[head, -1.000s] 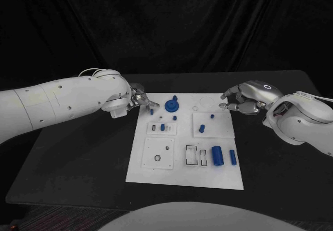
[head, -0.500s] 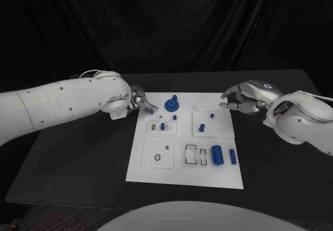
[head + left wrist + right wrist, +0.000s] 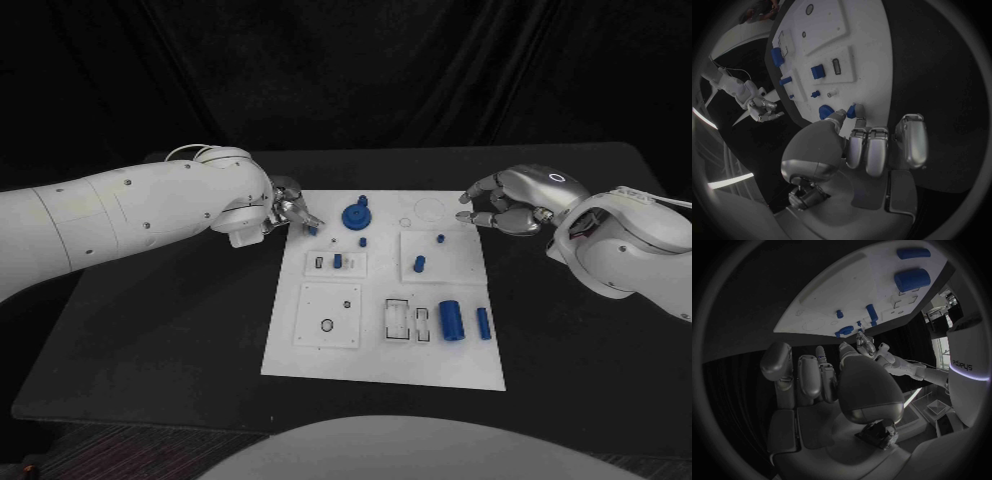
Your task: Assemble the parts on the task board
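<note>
The white task board (image 3: 378,345) lies mid-table. My left hand (image 3: 287,214) is at the board's far left edge, and thumb and a finger close in on a small blue peg (image 3: 312,230) there. The wrist view shows the same peg (image 3: 852,110) between the fingertips of the left hand (image 3: 870,145). Just beside it sits a round blue gear-like part (image 3: 356,215). My right hand (image 3: 505,208) hovers at the board's far right corner, its fingers curled in with nothing in them; the right wrist view shows this hand (image 3: 826,377) the same way.
On the board stand a short blue peg (image 3: 362,243), a blue piece (image 3: 338,263) in a small frame and another peg (image 3: 420,265). A large blue cylinder (image 3: 451,322) and a thinner one (image 3: 483,325) lie near the right edge. Black table (image 3: 173,330) surrounds the board.
My left hand has edged slightly toward the board, closing in on the peg. The right hand has stayed where it was.
</note>
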